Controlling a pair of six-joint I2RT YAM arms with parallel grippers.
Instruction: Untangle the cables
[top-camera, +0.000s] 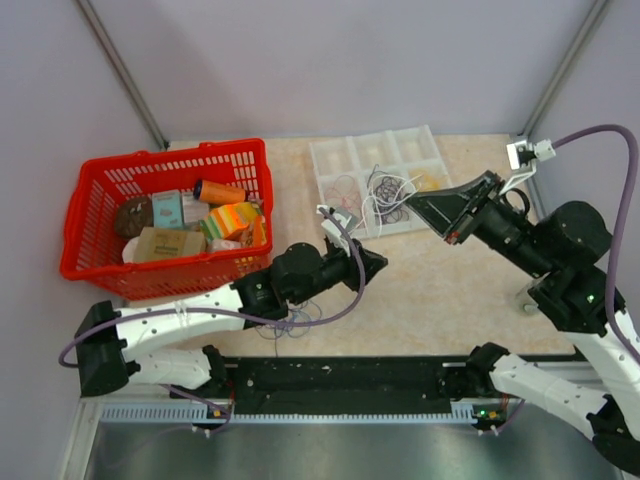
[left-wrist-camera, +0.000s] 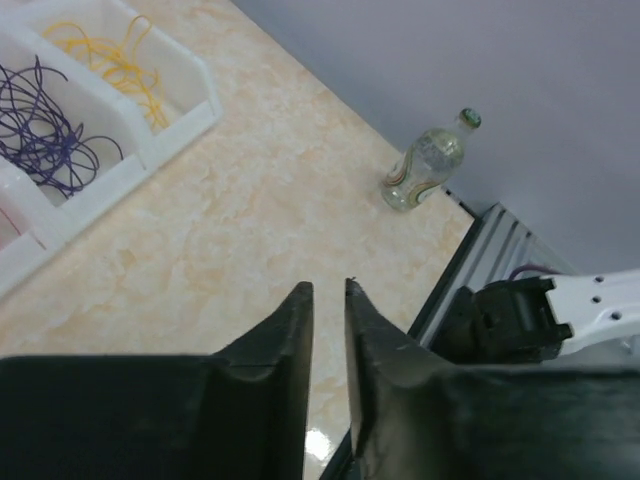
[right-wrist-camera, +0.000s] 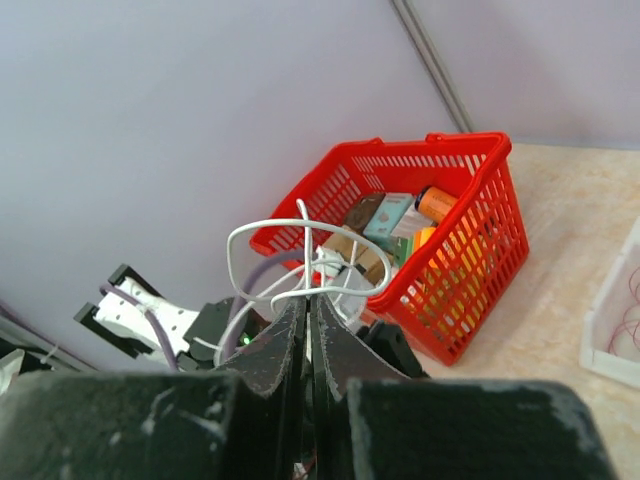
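Pale curly wire (right-wrist-camera: 306, 225), one of the hair-thin cables (top-camera: 385, 190), sits clamped in the right gripper (right-wrist-camera: 308, 300) above the white compartmented plastic tray (top-camera: 335, 150), while the left gripper (left-wrist-camera: 328, 290), jaws slightly apart and empty, has the purple strands (left-wrist-camera: 45, 135) up-left of it.

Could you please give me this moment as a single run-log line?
left gripper: open, empty, over table | right gripper: shut on white cable, aloft | purple cables: in tray
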